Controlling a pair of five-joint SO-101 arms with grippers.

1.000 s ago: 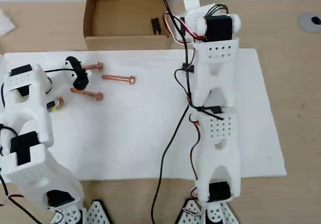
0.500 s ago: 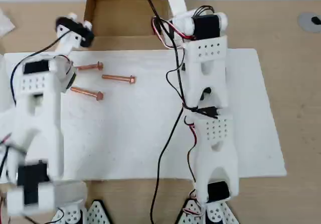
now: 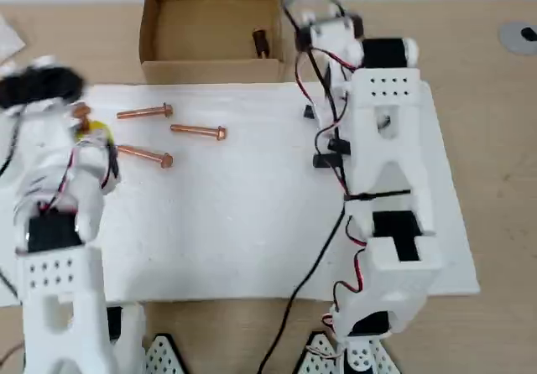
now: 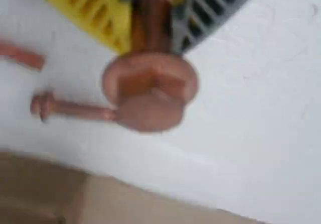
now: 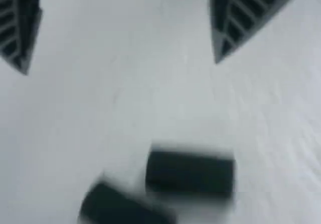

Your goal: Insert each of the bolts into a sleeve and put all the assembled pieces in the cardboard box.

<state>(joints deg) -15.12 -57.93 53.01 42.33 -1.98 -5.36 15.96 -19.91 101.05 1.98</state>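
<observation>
**Bolt in hand, right arm back from the box**

Your left gripper is clamped on a copper-coloured flanged bolt. The yellow finger is on one side of the shank and the grey on the other, with the head sticking out past the fingertips above the white foam mat. A second ago that arm sat low beside the loose bolts. Half a second ago it stretched toward the brown cardboard box, and now it has drawn back over the mat's left edge. The three loose bolts have not shifted through any of this.

Your right arm has changed more — it was reaching over the box's far corner and has since pulled back over the mat. The right gripper hangs with its jaws spread wide, holding nothing, just above two short black cylindrical sleeves that lie close together on the mat.

One assembled piece lies inside the box, near its right-hand wall in the high view. Read that as one delivery done and the next pairing being set up: a sleeve for the right jaws, the held bolt to go into it — and three bolts waiting after that.
</observation>
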